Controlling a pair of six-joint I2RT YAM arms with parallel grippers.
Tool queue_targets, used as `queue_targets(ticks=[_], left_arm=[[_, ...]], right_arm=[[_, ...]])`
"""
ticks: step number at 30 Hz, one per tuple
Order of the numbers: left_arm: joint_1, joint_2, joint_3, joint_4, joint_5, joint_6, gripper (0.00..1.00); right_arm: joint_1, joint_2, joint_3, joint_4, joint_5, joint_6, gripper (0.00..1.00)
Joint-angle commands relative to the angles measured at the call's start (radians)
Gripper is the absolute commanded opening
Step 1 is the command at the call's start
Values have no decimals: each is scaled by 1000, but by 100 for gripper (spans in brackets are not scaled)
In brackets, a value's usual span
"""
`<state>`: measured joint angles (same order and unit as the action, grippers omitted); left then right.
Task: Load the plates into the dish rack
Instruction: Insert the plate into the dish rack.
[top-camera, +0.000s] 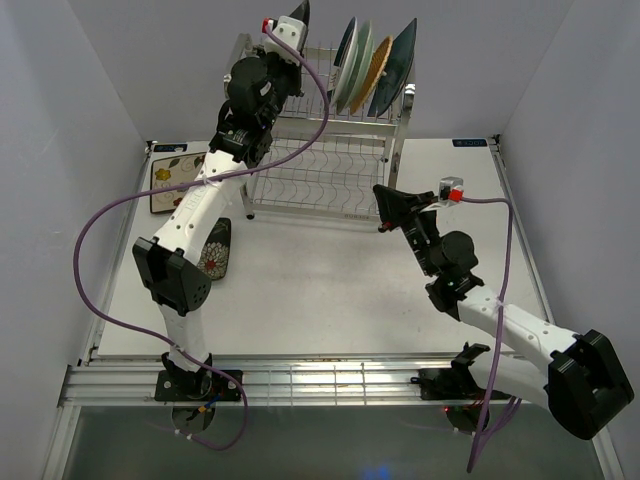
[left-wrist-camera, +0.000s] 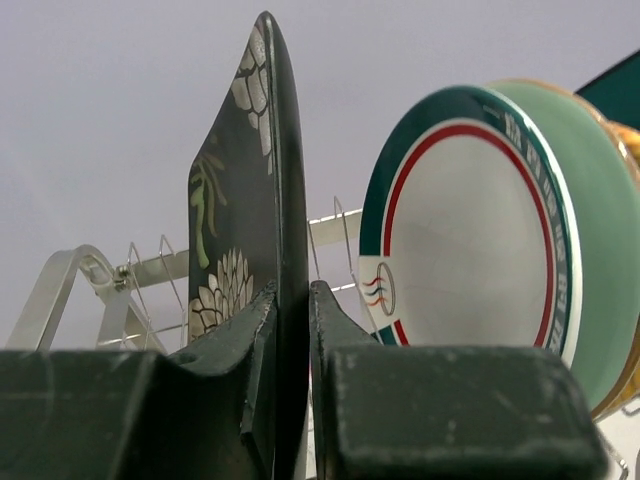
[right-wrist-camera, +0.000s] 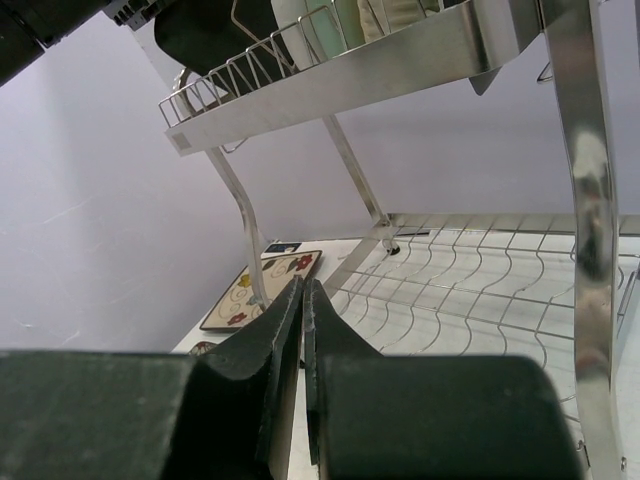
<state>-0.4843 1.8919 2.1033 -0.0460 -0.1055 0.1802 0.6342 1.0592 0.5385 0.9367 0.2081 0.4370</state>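
We have the left tool (left-wrist-camera: 293, 350) pinching the near, upright edge of the dark flowered plate (left-wrist-camera: 240, 200). The plate stands on edge at the left end of the upper shelf of the rack (top-camera: 320, 185). The tool hides the spot where the rim should sit between the wires, so we cannot tell whether it is seated.

That is our main worry. If we let go before the rim is caught, the plate could topple left, where only the rack's end frame stands to stop it, and drop off the shelf toward the table (top-camera: 330, 290). It could also lean right into the striped plate (left-wrist-camera: 470, 230) just beside it and push that one against the green plate (left-wrist-camera: 600, 250).

The grip is on a thin edge, so the plate may also swivel between the fingers, or get dragged out when we pull away.

The purple cable (top-camera: 325, 110) loops across the front of the rack and might catch on a wire or post.

Our right tool (right-wrist-camera: 303, 300) is pressed together on nothing, near the right side of the lower shelf. A careless swing there would jolt the whole rack.

A cream plate (top-camera: 172, 180) and a second dark plate (top-camera: 215, 252) lie on the table at the left, under our left arm.
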Motion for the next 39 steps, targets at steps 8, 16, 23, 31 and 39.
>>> queue_targets(ticks=[8, 16, 23, 31, 39], left_arm=[[-13, -24, 110, 253, 27, -125, 0], [-13, -77, 83, 253, 41, -143, 0], [-17, -66, 113, 218, 61, -128, 0], [-17, -119, 101, 278, 78, -166, 0], [-20, -132, 143, 265, 78, -211, 0]], right_arm=[[-8, -41, -23, 33, 33, -7, 9], [-11, -28, -20, 31, 27, -6, 9], [-11, -11, -9, 31, 2, 14, 9], [-11, -7, -11, 31, 4, 20, 9], [-13, -7, -14, 36, -13, 29, 9]])
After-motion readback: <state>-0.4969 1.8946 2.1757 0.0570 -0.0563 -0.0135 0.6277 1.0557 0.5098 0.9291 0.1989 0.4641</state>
